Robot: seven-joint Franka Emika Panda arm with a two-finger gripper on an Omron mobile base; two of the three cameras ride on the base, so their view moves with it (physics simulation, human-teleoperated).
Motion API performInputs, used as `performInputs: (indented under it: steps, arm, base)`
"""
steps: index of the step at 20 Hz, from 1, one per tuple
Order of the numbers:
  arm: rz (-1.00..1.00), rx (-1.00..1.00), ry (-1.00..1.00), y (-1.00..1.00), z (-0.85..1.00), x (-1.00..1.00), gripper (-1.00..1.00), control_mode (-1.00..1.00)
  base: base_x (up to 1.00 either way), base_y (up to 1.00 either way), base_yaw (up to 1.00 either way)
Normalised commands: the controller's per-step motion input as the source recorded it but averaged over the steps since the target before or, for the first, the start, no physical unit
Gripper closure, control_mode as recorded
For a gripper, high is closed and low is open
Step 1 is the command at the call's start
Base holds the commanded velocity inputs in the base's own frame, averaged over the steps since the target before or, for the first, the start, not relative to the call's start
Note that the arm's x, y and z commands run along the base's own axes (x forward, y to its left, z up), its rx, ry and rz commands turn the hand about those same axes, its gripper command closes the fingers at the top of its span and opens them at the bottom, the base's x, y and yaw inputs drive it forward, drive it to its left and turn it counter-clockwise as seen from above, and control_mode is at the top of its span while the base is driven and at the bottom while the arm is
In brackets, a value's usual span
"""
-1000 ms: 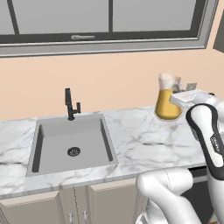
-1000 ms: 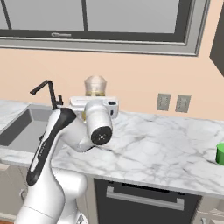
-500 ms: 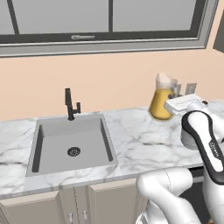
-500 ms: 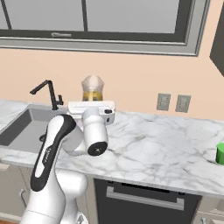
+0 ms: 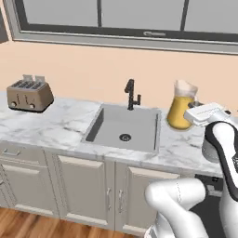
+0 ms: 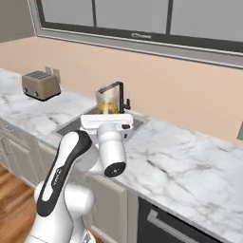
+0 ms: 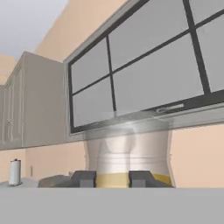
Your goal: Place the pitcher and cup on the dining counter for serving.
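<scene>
pitcher [image 5: 180, 108] sits up in the air by the sink [image 5: 124, 128], carried at the end of the arm; in the right base view it [image 6: 109, 101] shows just above the white hand, in front of the faucet [image 6: 119, 93]. hand view has the pitcher [image 7: 129, 151] right up against the camera, yellow band low, clear rim above, with the two dark fingertips [image 7: 84, 178] at its handle on either side. pincer [image 7: 112, 179] looks clamped around the pitcher's handle, closed much narrower than the body, though actual pad contact is hidden, so the grip is a judgement.

risks from here:
- the load is tall, top-light and slick-looking, held by the handle. a fast swing or base turn could let it tip or slide in the jaws.
- if it holds liquid, any tilt of the hand spills it.
- faucet is near the pitcher; a sideways sweep could clip it.
- toaster [image 5: 29, 92] is well apart on the left of the wall desk [image 5: 56, 128], low risk.
- dining desk isn't visible here, so the base likely has to drive while carrying. jolts are the main cause of a drop.
- set-down too high or tilted would topple it.

cup remains to be fetched, so the task is roughly at its first half.
</scene>
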Motion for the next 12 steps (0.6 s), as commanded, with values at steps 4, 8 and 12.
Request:
performInputs:
  steps: [4,8,12]
  arm:
    - [0.0,0.0,0.0,0.0,0.0,0.0,1.0,1.0]
    - [0.0,0.0,0.0,0.0,0.0,0.0,1.0,1.0]
    - [0.0,0.0,0.0,0.0,0.0,0.0,1.0,1.0]
  base:
    - [-0.14,0.0,1.0]
    - [-0.04,0.0,1.0]
    - [-0.03,0.0,1.0]
